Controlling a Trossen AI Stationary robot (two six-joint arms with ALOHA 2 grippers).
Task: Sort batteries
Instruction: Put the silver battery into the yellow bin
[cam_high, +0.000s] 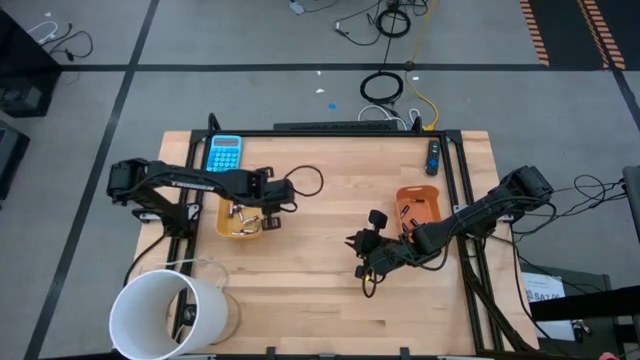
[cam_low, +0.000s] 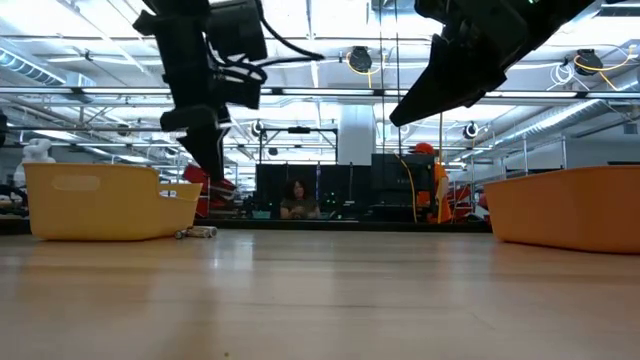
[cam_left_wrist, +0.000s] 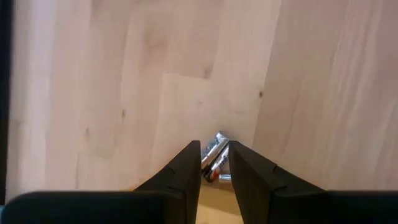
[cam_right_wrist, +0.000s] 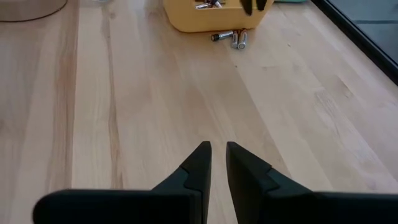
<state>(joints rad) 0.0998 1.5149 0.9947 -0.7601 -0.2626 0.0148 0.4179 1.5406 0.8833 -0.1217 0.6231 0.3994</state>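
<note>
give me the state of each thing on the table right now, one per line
left gripper: over the yellow tray's edge, fingers slightly apart, empty
right gripper: above bare table, holding nothing
yellow tray: upright, batteries inside
loose batteries: lying on the table beside the yellow tray
orange tray: upright, partly under the right arm
blue calculator: lying flat
white bucket: upright

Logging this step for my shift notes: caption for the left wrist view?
Left gripper slightly open above loose batteries lying on the wooden table.
</note>
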